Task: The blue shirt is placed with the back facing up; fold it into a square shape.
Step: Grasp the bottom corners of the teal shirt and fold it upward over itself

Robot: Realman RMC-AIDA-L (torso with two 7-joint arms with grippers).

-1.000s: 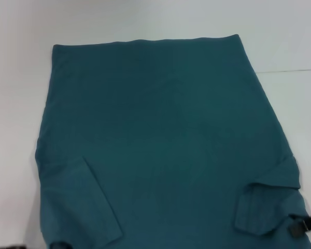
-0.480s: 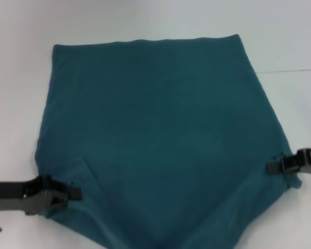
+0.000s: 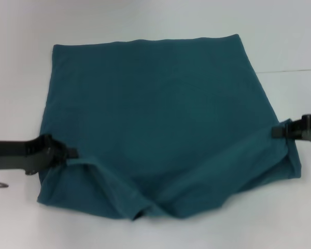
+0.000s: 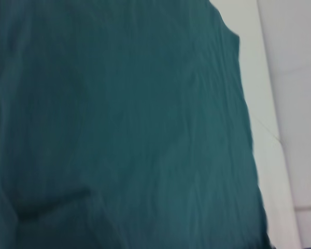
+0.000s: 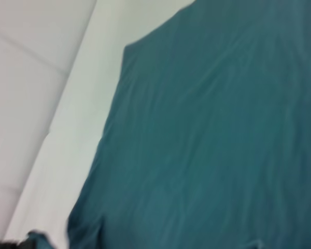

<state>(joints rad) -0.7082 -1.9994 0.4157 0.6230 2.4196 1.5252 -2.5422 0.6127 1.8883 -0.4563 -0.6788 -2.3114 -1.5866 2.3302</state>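
Blue shirt [image 3: 155,109] — soft, limp, sags between holds; I have left gripper [image 3: 67,154] and right gripper [image 3: 278,132] each pinching a side edge — best hold there.

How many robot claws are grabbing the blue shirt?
2. The left gripper pinches the blue shirt at its left edge; the right gripper pinches its right edge. Both hold the near part lifted.

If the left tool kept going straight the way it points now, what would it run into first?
Most likely only the blue shirt. The left tool points inward across the table, gripping the shirt's edge; the right tool sits far across, slightly farther away. Height is unclear.
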